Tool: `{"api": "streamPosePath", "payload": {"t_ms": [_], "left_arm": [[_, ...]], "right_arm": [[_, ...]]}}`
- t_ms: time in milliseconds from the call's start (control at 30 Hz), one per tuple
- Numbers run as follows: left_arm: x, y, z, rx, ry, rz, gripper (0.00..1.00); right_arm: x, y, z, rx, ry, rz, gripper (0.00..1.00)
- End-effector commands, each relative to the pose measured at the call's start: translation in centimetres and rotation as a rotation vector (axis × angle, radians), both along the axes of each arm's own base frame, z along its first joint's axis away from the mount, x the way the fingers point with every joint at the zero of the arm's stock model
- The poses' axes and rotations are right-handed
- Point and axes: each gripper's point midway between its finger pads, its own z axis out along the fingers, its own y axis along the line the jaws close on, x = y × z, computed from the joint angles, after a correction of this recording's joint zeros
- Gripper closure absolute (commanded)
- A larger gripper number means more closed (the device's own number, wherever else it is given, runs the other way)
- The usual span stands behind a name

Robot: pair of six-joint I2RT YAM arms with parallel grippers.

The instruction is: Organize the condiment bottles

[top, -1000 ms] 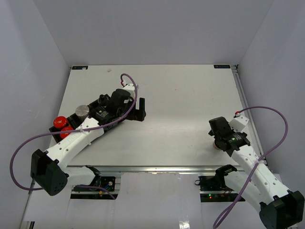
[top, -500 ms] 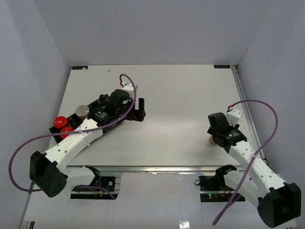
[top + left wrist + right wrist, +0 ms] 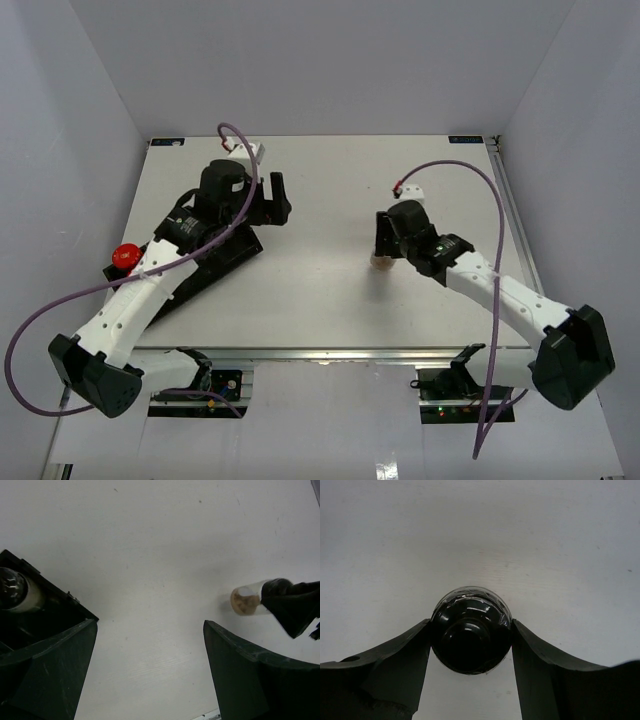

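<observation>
The right gripper [image 3: 384, 240] pinches a black-capped jar [image 3: 382, 263] between its two fingers, one pressed to each side of the cap, as the right wrist view shows. The jar's long axis runs in line with the fingers. Its cap faces back toward the wrist and its clear base, holding brown contents, points away. Whether the base touches the white table [image 3: 340, 180] cannot be told. The jar is well to the right of the black tray [image 3: 228, 258]. The left gripper [image 3: 272, 195] is spread wide and empty, over bare table just beside the tray's right end. In the tray, a red-capped jar [image 3: 124, 255] sits cap up at the left end. The left wrist view shows a dark-capped jar [image 3: 22, 595] with pale contents in a compartment near the tray's right edge. The left arm hides part of the rest of the tray.
</observation>
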Motion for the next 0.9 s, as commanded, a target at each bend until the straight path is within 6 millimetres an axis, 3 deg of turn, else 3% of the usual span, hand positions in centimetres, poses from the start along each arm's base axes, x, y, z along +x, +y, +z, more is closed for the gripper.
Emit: {"api": "streamPosePath", "payload": {"t_ms": [0, 167, 300, 433, 633, 767, 867], "left_arm": [[-1.1, 2.8, 2.8, -0.027, -0.012, 0.040, 0.02], [-1.9, 5.1, 3.2, -0.004, -0.024, 0.108, 0.02], [-2.4, 6.1, 3.1, 0.008, -0.030, 0.135, 0.02], [-2.8, 6.2, 2.8, 0.007, -0.024, 0.132, 0.02], [-3.3, 6.4, 2.9, -0.005, -0.029, 0.134, 0.02], [-3.4, 5.9, 2.7, -0.012, -0.027, 0.108, 0.02], [-3.2, 5.8, 2.4, -0.005, -0.019, 0.104, 0.02]], "right_arm": [[1.4, 8.5, 3.6, 0.038, -0.117, 0.177, 0.92], [1.4, 14.7, 4.1, 0.045, -0.129, 0.274, 0.92], [0.7, 18.2, 2.3, 0.007, -0.106, 0.330, 0.92], [0.1, 19.8, 1.0, -0.011, -0.097, 0.348, 0.92], [-0.5, 20.5, -0.2, 0.000, -0.084, 0.359, 0.89], [-0.7, 20.6, -1.1, -0.026, -0.074, 0.357, 0.71], [-0.8, 20.4, -1.7, -0.048, -0.067, 0.351, 0.52]]}}
